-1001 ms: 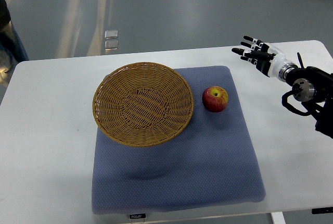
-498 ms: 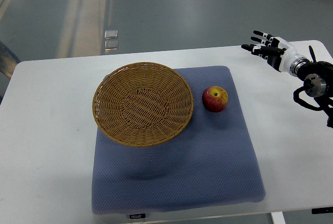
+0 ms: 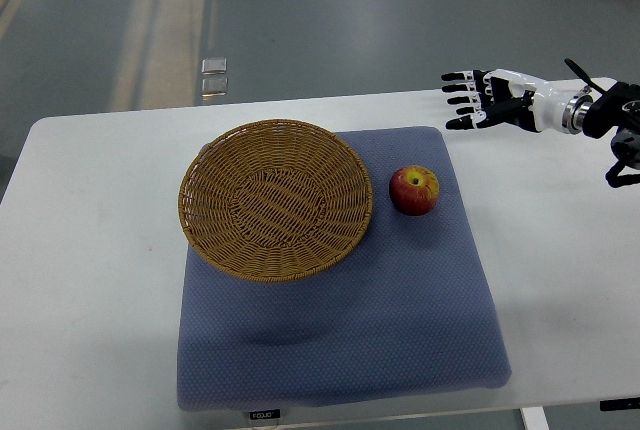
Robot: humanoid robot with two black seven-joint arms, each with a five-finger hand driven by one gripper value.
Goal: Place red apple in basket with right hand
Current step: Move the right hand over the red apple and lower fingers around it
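A red apple with a yellow patch sits stem up on the blue mat, just right of the woven wicker basket. The basket holds nothing. My right hand comes in from the right edge and hovers over the white table's far side, up and right of the apple and well apart from it. Its fingers are spread, pointing left, and hold nothing. The left arm is out of view.
The white table carries the mat. Its far edge runs just behind the right hand. Grey floor lies beyond, with a small clear object on it.
My right hand swung away to the upper right, then came back left with the forearm now level and the fingers pointing left. The person at the left edge has left the view.
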